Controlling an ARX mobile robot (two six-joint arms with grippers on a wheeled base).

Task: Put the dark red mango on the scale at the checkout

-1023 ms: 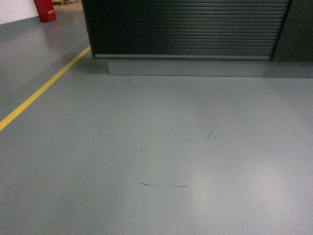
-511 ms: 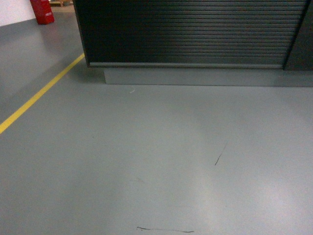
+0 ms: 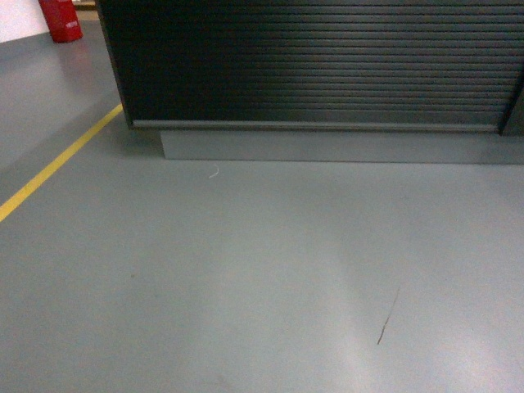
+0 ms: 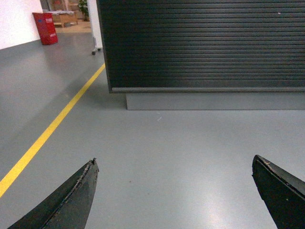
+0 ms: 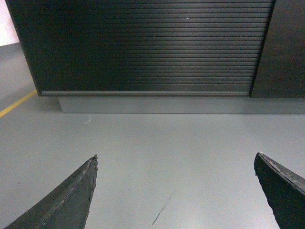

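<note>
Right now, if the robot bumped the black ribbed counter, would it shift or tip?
Probably neither: the checkout looks wide and sits on a full-length grey base. Its ribbed panel might dent or scuff, though.

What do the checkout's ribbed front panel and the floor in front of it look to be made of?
The checkout front looks like matte black slatted metal or plastic: even horizontal ribs, little glare; which one is unclear. Its base is plain flat grey. The floor looks like a smooth grey coated surface, with soft sheen and dark scuffs.
</note>
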